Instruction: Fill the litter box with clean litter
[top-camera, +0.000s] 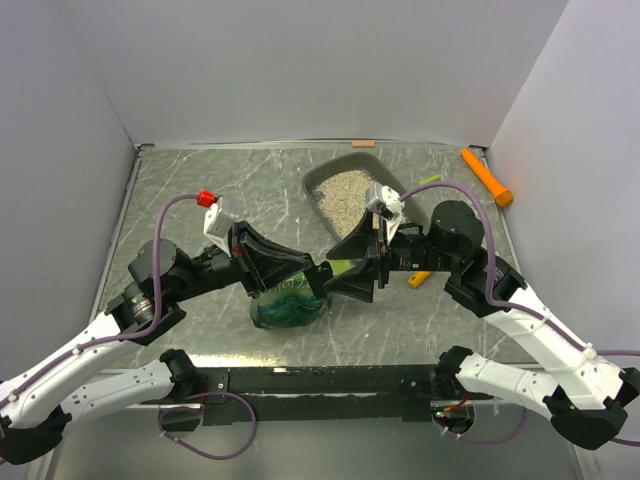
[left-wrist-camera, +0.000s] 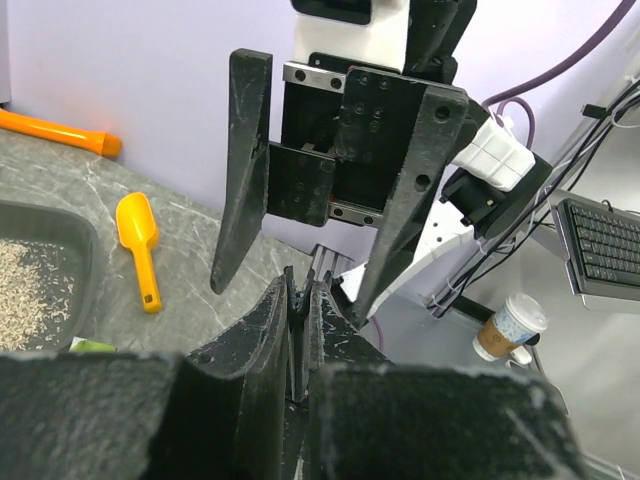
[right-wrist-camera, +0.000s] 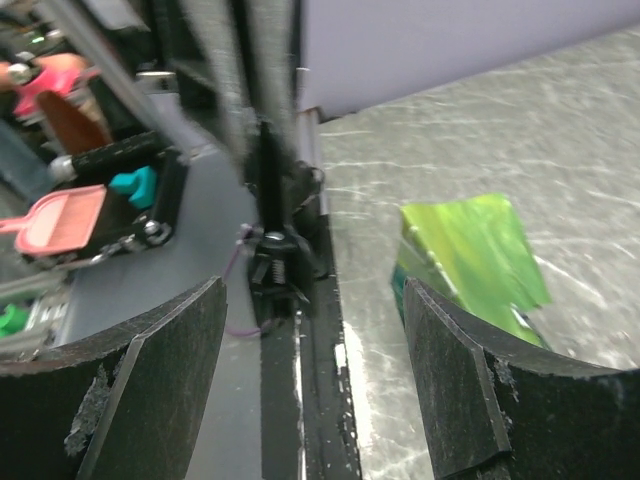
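Right gripper (top-camera: 347, 266) gapes wide, holding nothing, facing the left gripper (left-wrist-camera: 303, 295) almost tip to tip at mid-table. Left fingers are pinched nearly together on what looks like a small black object, high above the crinkled green bag (top-camera: 285, 305). Litter box (top-camera: 318, 185) sits just beyond the right gripper toward the back wall, clean litter (top-camera: 347, 192) spread inside. Both arms reach in from the near corners, elbows out, forearms converging. Orange-yellow scoop (top-camera: 420, 279) lies beside the right wrist.
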